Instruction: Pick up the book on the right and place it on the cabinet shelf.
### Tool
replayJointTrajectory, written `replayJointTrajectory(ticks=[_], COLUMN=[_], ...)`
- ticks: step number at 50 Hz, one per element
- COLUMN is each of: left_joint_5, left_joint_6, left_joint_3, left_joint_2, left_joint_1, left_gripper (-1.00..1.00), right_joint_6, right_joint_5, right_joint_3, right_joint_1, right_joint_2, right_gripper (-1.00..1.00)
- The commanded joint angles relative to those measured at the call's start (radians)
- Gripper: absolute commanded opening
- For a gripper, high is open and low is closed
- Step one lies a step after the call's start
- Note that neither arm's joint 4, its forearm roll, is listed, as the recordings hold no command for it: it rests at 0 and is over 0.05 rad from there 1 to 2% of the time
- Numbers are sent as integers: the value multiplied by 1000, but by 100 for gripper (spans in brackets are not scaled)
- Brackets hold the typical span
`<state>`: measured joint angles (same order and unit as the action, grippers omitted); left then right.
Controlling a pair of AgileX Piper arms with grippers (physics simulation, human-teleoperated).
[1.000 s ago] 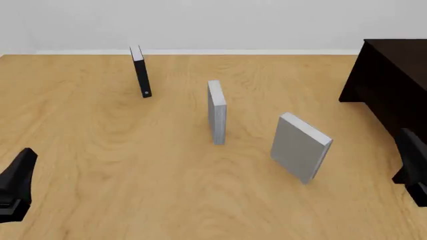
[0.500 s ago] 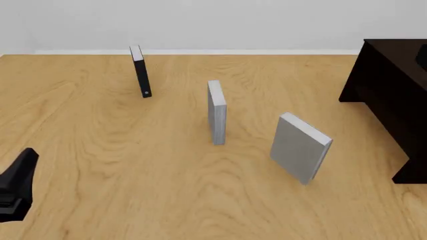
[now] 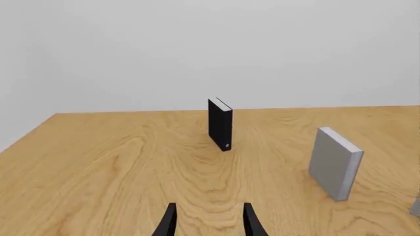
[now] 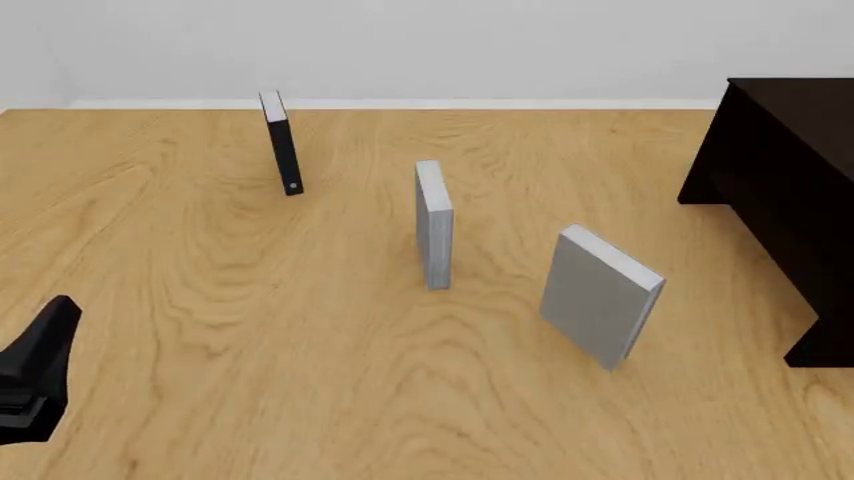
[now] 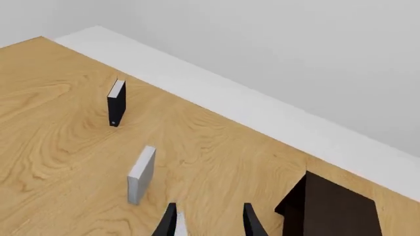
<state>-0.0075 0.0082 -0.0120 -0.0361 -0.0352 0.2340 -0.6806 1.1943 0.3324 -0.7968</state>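
Wooden table (image 4: 267,330), light oak grain, backed by a plain pale wall with a white baseboard.

Front view:
- the book (image 4: 601,294): thick light-grey hardcover with a broad cover, standing upright on the table at right of centre, nearer than the other two books, turned at an angle; nothing touches it.
- narrow grey book (image 4: 433,224): upright, centre of the table, just left of and beyond the book, apart from it.
- thin black book (image 4: 282,143): upright, far left, near the baseboard, well apart from the others.
- the cabinet shelf (image 4: 781,190): very dark brown cabinet at the right edge, partly cut off by the frame, right of and apart from the book.
- left gripper (image 4: 34,365): dark shape at the near left corner, holding nothing; jaw spacing unreadable from this angle. Right gripper out of frame.

Left wrist view:
- left gripper (image 3: 208,221): two dark fingertips spread apart above bare table, nothing between them.
- thin black book (image 3: 221,124) straight ahead; narrow grey book (image 3: 335,163) to one side; a grey sliver at the frame edge, unidentifiable.

Right wrist view:
- right gripper (image 5: 208,221): high above the table, fingertips spread, gripping nothing.
- thin black book (image 5: 116,103), narrow grey book (image 5: 141,174) and the cabinet shelf (image 5: 331,209) all seen below; a pale sliver between the fingertips, too small to identify.
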Motion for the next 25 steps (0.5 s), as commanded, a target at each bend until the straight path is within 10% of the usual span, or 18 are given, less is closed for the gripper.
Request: replayJointTrajectory(ticks=[1, 14, 25], left_joint_5=[9, 23, 9], left_joint_6=[0, -1, -7], left_joint_3=[0, -3, 4], left_joint_2=[6, 13, -8], left_joint_1=[-6, -10, -25], left_gripper=[100, 100, 100], right_joint_6=[43, 111, 114], right_joint_5=[-166, -413, -514], right_joint_3=[261, 557, 565], right_joint_1=[43, 73, 73], right_joint_2=[-175, -370, -447], right_gripper=[100, 100, 100])
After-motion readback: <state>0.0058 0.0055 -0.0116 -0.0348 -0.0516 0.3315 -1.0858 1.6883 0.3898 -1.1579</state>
